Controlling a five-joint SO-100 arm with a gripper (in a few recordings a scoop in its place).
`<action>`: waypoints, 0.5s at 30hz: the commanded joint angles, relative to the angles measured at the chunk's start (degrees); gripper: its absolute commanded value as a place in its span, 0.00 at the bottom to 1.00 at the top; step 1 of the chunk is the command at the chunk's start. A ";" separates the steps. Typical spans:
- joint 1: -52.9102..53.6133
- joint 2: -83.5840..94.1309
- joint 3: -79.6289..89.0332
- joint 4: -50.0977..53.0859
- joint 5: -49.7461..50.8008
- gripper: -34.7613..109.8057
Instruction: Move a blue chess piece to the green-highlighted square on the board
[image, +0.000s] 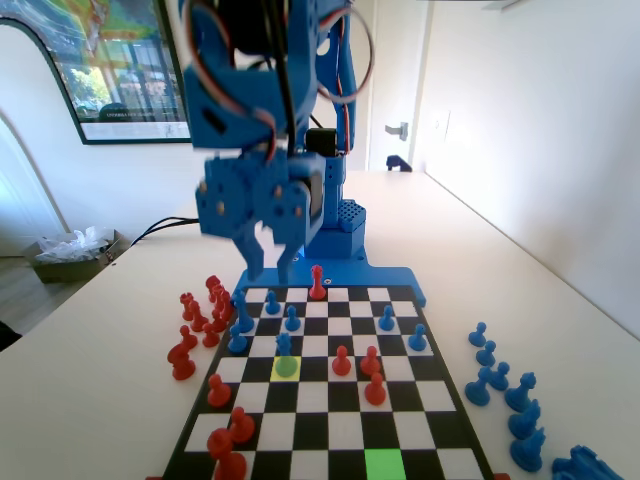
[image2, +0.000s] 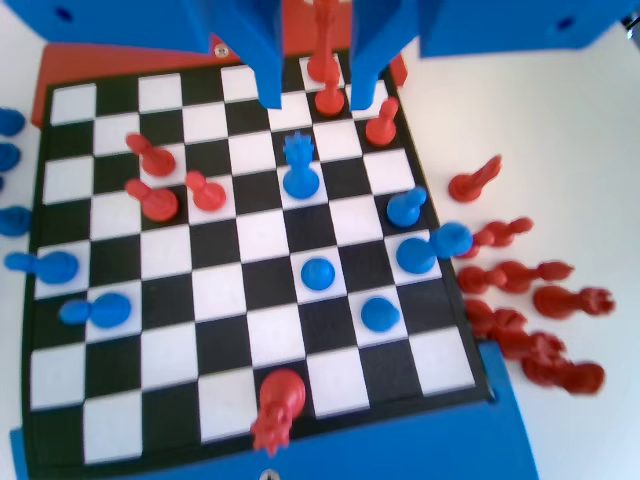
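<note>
arm (image: 270, 90): top cut off by the fixed view's upper edge, above the gripper (image: 270, 268)
board (image: 440, 420): near end, far from the gripper, cut by the bottom edge
green square (image: 384, 465): lower side clipped there
red captures (image2: 520, 300): blurred, right of the jaws in the wrist view

White walls (image: 520, 120), framed poster (image: 110, 70) left, door handle (image: 398, 129), pale tabletop (image: 90, 380), bright daylight.

Fixed view: low, close at board (image: 330, 400) end, facing 12 o'clock along it toward arm. Wrist view: high above board (image2: 250, 250), looking steeply down. Shared: chequered squares, pieces.
</note>
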 joint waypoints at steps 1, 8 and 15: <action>-0.44 -0.18 -2.90 -0.09 -0.35 0.31; -0.79 -3.34 -3.08 -1.41 -0.35 0.31; -1.58 -4.04 -2.29 -4.04 0.35 0.31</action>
